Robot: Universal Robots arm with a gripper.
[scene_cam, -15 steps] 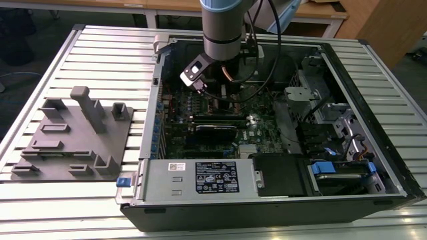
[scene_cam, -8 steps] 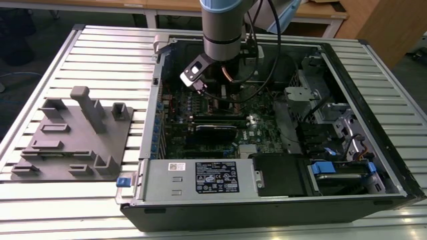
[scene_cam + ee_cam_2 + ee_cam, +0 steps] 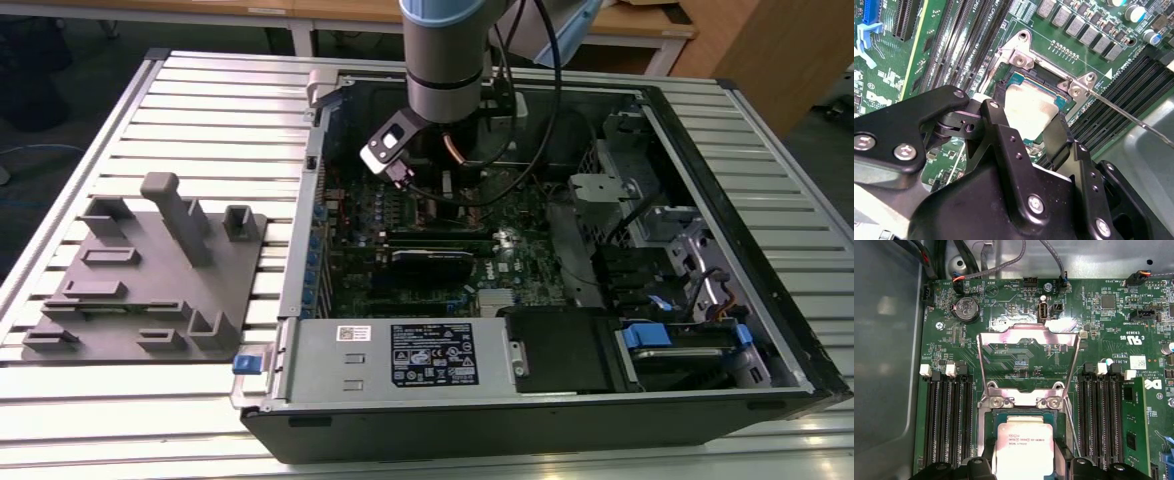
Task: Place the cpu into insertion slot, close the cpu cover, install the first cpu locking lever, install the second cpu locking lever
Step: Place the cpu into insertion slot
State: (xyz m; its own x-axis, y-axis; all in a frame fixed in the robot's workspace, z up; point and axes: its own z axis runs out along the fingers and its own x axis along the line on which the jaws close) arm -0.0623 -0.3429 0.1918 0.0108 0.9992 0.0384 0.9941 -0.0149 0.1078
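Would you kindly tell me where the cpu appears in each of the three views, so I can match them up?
Exterior view: hidden beneath the arm, inside the computer case.
Second wrist view: the cpu is clamped in the gripper, just beside the bracket opposite the hinge.
First wrist view: the cpu is held just beside the hinge bracket, at the insertion slot.
Shared landmark: the black memory slots on both sides of the cpu.

**Off-task surroundings**

Black memory slots (image 3: 946, 415) flank the claw (image 3: 1026, 465) on both sides. Beyond it, a coin cell battery (image 3: 966, 307) sits on the motherboard (image 3: 1104, 340). Well apart, a grey fixture plate (image 3: 140, 275) rests on the slatted table (image 3: 200, 110).
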